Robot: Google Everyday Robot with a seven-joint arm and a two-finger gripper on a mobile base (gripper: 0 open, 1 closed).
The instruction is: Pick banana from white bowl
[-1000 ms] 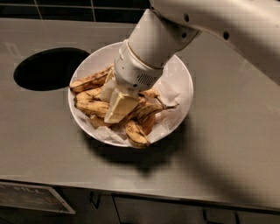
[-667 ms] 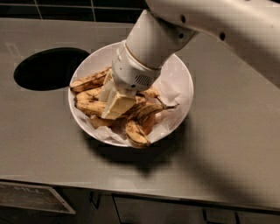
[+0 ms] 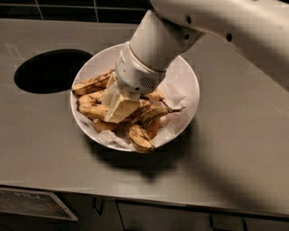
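The white bowl (image 3: 187, 76) sits on the grey counter, lined with crumpled white paper, and holds several speckled brown-yellow bananas. A long, fairly straight banana (image 3: 91, 111) lies across the middle left of the bowl and its right part runs under my gripper. Another long banana (image 3: 91, 83) lies along the far left rim. A short curved banana (image 3: 140, 136) lies at the front. My gripper (image 3: 119, 104) reaches down from the upper right into the bowl's middle, right on top of the bananas. It hides the fruit beneath it.
A dark round hole (image 3: 49, 70) is cut in the counter just left of the bowl. A dark tiled wall (image 3: 81, 9) runs along the back. The counter's front edge, with drawer handles (image 3: 97, 205) below, is near the bottom.
My gripper has closed among the bananas. The bananas and the bowl have not visibly moved.
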